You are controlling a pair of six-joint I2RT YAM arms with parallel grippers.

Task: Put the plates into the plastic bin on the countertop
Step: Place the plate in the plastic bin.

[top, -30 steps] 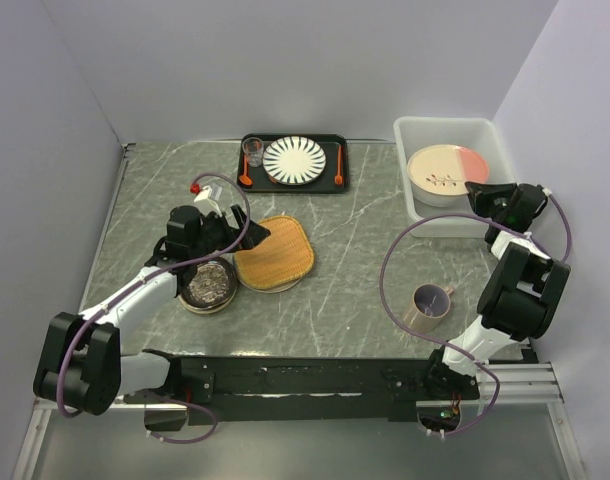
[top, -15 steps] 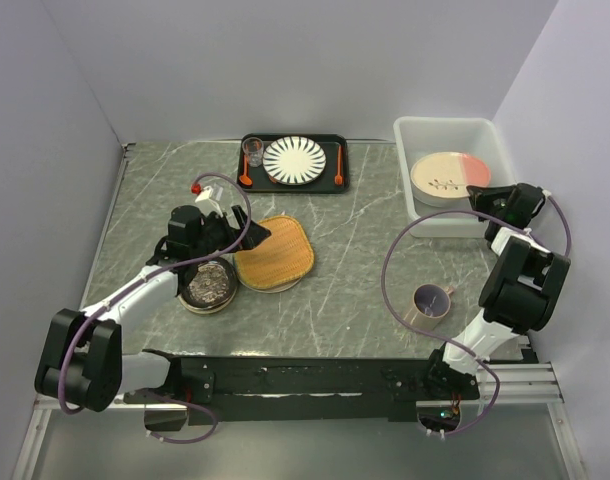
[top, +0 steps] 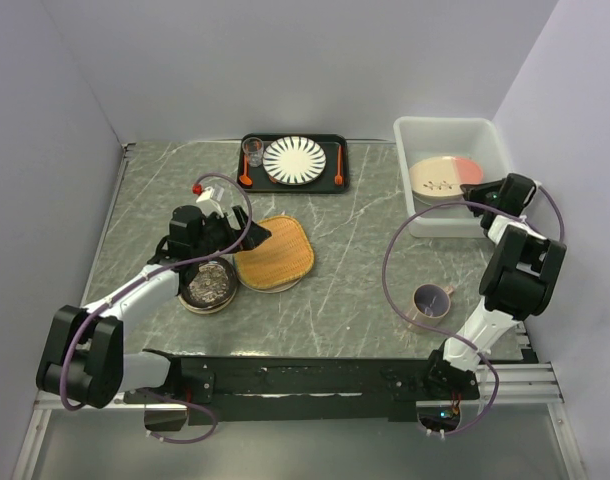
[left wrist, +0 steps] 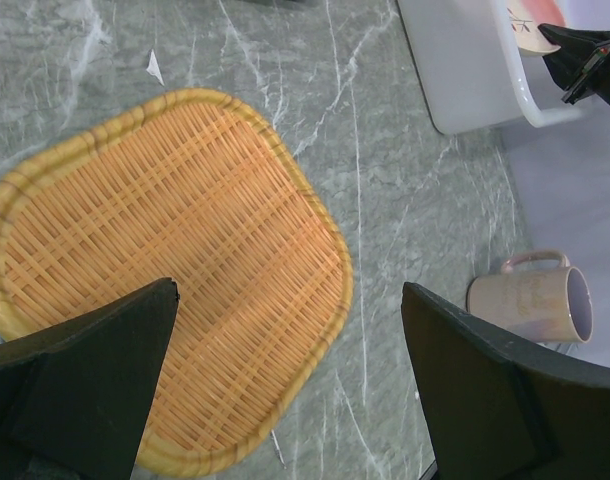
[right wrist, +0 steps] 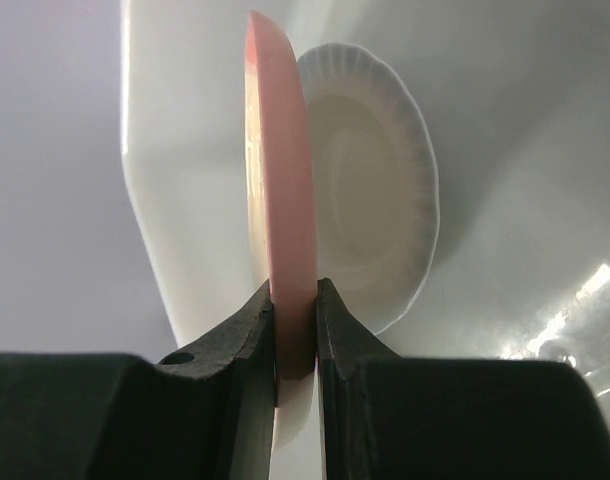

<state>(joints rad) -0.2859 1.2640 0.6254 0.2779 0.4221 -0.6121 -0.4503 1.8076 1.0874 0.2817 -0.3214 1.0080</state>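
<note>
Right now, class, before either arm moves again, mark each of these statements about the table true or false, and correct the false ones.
1. The right hand grips the rim of the pink-and-cream plate. True.
2. The plastic bin holds no other plate. False: a white fluted plate is inside it.
3. The left hand is open above the woven plate. True.
4. The mug stands on the black tray. False: it stands on the countertop, near the right arm's base.
</note>
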